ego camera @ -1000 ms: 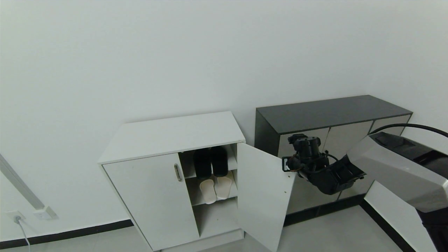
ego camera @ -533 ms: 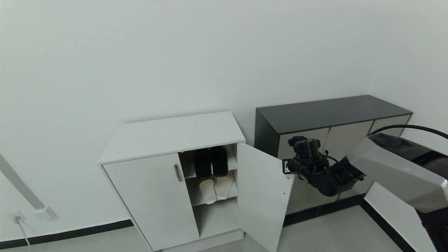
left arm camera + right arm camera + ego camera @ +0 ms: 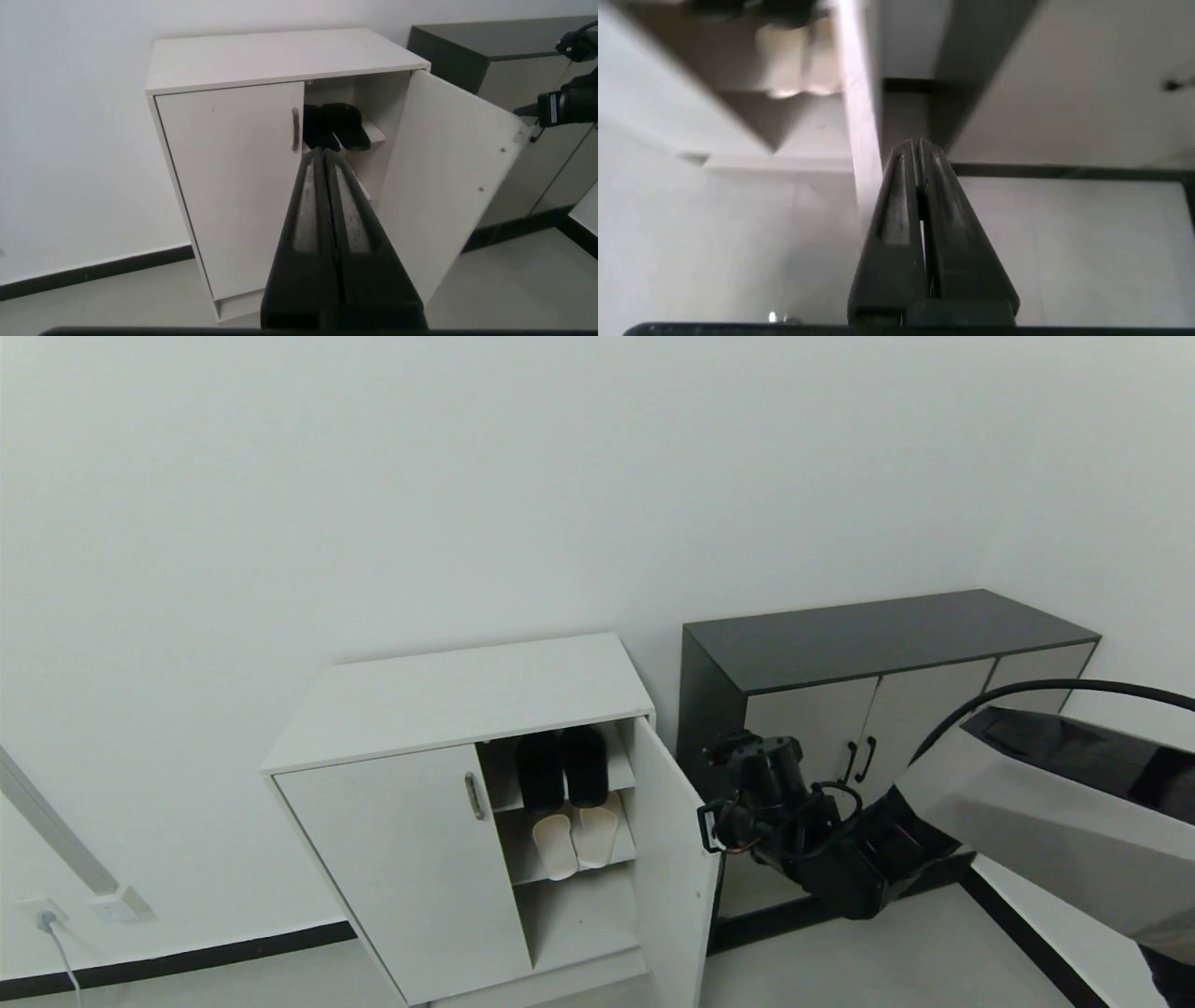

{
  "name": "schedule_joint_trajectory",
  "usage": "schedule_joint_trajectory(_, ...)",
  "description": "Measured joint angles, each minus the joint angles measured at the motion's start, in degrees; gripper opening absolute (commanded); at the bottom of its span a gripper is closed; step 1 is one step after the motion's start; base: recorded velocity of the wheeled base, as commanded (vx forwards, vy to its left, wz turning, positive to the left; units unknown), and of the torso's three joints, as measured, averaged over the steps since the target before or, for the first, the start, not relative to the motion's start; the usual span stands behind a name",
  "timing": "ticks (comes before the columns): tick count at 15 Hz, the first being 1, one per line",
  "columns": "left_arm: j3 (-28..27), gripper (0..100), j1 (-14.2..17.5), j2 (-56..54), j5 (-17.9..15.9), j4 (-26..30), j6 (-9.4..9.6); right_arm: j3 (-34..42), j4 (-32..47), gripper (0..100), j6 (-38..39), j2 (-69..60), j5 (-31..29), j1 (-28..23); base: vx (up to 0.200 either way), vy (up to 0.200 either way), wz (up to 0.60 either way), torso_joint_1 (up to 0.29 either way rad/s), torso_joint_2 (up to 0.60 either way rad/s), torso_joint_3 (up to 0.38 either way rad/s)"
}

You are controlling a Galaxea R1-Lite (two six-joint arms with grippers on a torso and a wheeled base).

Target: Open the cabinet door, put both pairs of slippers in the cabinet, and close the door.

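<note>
The white cabinet (image 3: 448, 700) has its left door shut and its right door (image 3: 667, 859) standing partly open. Inside, a black pair of slippers (image 3: 560, 767) rests on the top shelf and a white pair (image 3: 576, 840) on the middle shelf. My right gripper (image 3: 714, 823) is against the outer face of the right door near its free edge. In the right wrist view its fingers (image 3: 901, 187) are shut together with nothing between them, next to the door's edge (image 3: 859, 103). My left gripper (image 3: 324, 159) is shut and empty, held back in front of the cabinet (image 3: 280, 56).
A low sideboard with a dark top (image 3: 878, 635) stands against the wall just right of the cabinet. A wall socket with a cable (image 3: 42, 919) sits low on the left. Pale floor (image 3: 840, 971) lies in front of both units.
My right gripper has moved left with the door's free edge. The right door has swung from wide open to somewhat less open.
</note>
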Motion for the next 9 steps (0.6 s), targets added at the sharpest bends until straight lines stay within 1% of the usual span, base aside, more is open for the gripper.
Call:
schedule_joint_trajectory(5, 0.0, 0, 0.0, 0.0, 0.0, 0.0, 0.0, 3.69, -0.13, 0, 2.61, -4.04, 0.98, 6.12, 0.0, 0.0, 0.0, 0.0, 0.0, 0.0)
schedule_joint_trajectory(9, 0.0, 0, 0.0, 0.0, 0.0, 0.02, 0.0, 6.36, -0.09, 0, 4.77, -7.8, 4.1, 10.31, 0.0, 0.0, 0.0, 0.0, 0.0, 0.0)
